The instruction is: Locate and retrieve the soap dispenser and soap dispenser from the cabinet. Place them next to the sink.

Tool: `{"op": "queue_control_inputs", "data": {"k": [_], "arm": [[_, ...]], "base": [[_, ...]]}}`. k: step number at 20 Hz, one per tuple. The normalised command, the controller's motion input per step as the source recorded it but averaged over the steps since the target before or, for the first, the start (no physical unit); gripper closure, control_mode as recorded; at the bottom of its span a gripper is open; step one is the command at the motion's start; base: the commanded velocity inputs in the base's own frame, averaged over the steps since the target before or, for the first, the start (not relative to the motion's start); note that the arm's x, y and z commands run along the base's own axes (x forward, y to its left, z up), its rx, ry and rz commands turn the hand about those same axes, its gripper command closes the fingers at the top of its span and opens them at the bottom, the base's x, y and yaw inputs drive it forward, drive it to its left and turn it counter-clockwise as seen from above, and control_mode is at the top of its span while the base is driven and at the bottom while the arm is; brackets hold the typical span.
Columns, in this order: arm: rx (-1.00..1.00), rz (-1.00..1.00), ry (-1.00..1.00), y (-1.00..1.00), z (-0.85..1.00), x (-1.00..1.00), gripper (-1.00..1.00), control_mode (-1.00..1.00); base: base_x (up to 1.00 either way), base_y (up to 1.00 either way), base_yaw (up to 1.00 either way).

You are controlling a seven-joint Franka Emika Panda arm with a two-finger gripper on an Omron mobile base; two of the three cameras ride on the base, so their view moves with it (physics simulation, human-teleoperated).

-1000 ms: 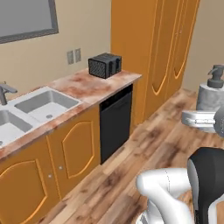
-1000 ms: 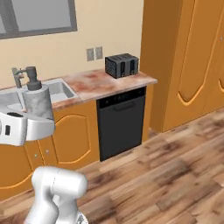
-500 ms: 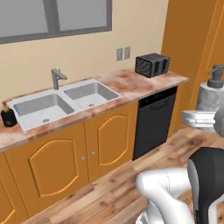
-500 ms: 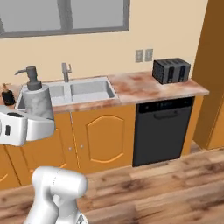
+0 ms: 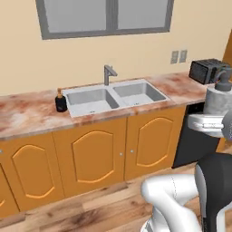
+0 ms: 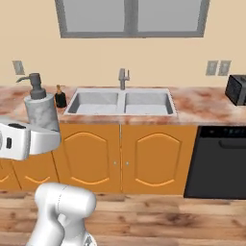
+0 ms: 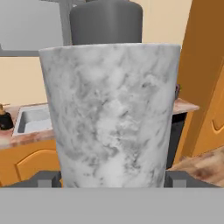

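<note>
Left base view first: at nine o'clock the black soap dispenser [image 5: 60, 100] stands upright on the marbled counter [image 5: 27, 113], just beside the left rim of the double sink [image 5: 113, 96]. Its squared faucet [image 5: 108, 74] rises behind the divide between the basins, under the window [image 5: 105, 16]. Toward three o'clock a dark toaster [image 5: 206, 71] sits on the counter, and in front of it I carry the mottled grey soap dispenser [image 5: 221, 97] upright, above my white wrist.

From the right base view, that grey bottle [image 6: 41, 108] is at nine o'clock, its dark pump on top, with the black one [image 6: 60, 97] just behind it on the counter, left of the sink [image 6: 121, 103]. A black dishwasher [image 6: 218, 161] fills the lower right.

Through the hand view, the marbled body [image 7: 111, 118] sits between my fingers [image 7: 47, 179], my gripper [image 7: 111, 179] closed snugly around it.
</note>
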Motion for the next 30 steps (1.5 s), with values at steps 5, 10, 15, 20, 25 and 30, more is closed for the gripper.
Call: {"op": "queue_control_inputs", "data": {"k": [5,10,15,20,25,30], "arm": [[0.0,0.0,0.0,0.0,0.0,0.0,1.0,1.0],[0.0,0.0,0.0,0.0,0.0,0.0,1.0,1.0],[0.0,0.0,0.0,0.0,0.0,0.0,1.0,1.0],[0.0,0.0,0.0,0.0,0.0,0.0,1.0,1.0],[0.0,0.0,0.0,0.0,0.0,0.0,1.0,1.0],[0.0,0.0,0.0,0.0,0.0,0.0,1.0,1.0]], "base": [[-0.04,0.44,0.44],[0.35,0.4,0.28],[0.42,0.56,0.21],[0.38,0.6,0.01],[0.54,0.6,0.0],[0.62,0.22,0.05]]}}
